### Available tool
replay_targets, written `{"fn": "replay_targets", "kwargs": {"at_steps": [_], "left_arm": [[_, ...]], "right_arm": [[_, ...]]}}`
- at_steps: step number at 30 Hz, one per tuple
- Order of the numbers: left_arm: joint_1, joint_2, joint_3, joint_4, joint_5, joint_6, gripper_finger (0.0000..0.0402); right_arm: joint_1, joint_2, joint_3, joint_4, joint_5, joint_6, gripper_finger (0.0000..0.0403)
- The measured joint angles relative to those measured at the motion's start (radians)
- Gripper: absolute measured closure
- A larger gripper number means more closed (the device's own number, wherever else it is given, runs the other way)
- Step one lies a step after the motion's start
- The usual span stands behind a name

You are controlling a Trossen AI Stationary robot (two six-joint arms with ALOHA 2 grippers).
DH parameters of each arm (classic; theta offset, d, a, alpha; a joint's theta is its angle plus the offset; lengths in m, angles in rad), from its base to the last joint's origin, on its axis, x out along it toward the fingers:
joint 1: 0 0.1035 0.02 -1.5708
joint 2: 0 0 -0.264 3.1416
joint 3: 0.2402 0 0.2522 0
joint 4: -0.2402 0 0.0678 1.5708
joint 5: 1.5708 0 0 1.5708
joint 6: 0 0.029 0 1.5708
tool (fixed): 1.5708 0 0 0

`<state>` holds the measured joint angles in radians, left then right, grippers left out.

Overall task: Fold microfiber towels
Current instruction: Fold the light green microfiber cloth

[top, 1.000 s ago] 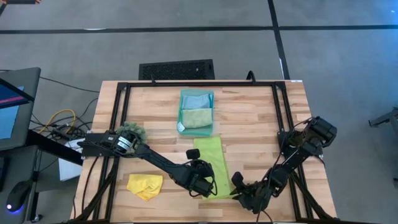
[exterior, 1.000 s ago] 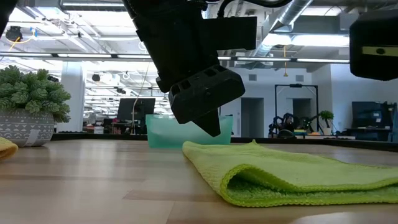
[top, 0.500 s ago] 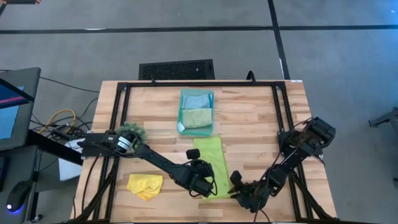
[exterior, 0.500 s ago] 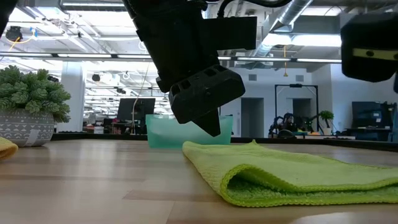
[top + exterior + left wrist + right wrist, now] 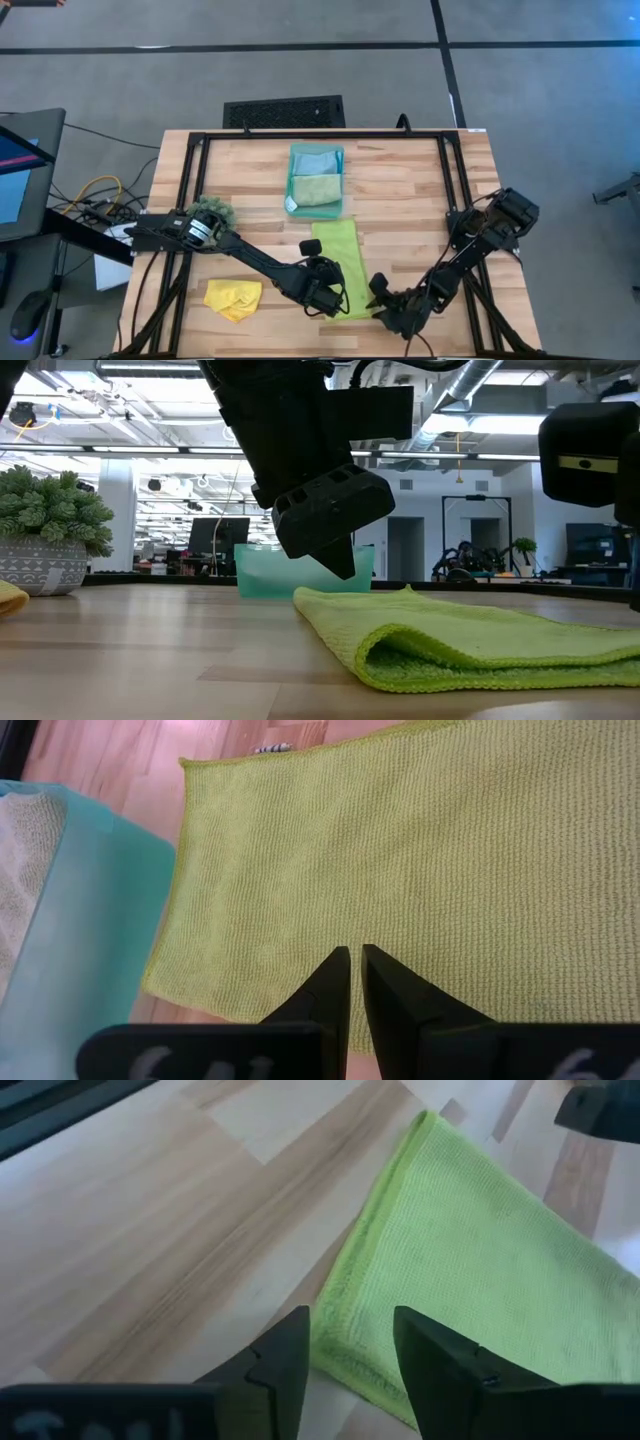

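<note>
the lime green towel (image 5: 343,265) lies folded into a long strip on the wooden table (image 5: 400,195), running from just below the teal tray (image 5: 316,180) toward the near edge. in the low view its folded edge faces the camera as a soft rounded lip (image 5: 470,645).

the left gripper (image 5: 328,290) sits over the strip's left side near its lower end, fingers (image 5: 335,990) pressed almost together with only a thin slit between them, holding nothing; the cloth lies flat under the tips.

the right gripper (image 5: 385,300) is just beside the strip's lower right corner, fingers (image 5: 285,1355) spread apart with the corner of the cloth showing in the gap, not pinched.

inside the tray rest two more towels, the light blue one (image 5: 315,160) at the far end and the pale sage green one (image 5: 317,190) nearer.

the yellow towel (image 5: 233,297) lies crumpled well to the left of the strip, near the table's front left corner. a small potted plant (image 5: 212,210) stands at the left side, beside the left arm's base.
</note>
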<state>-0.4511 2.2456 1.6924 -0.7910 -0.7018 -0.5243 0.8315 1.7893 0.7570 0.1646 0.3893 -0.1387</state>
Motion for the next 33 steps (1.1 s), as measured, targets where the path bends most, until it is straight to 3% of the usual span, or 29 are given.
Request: {"fn": "replay_targets", "kwargs": {"at_steps": [21, 33], "left_arm": [[0.0, 0.0, 0.0, 0.001, 0.0, 0.0, 0.0379], [0.0, 0.0, 0.0, 0.001, 0.0, -0.002, 0.0379]], "right_arm": [[-0.016, 0.0, 0.0, 0.03, 0.065, -0.02, 0.0285], [-0.017, -0.001, 0.042, 0.048, 0.058, 0.006, 0.0291]]}}
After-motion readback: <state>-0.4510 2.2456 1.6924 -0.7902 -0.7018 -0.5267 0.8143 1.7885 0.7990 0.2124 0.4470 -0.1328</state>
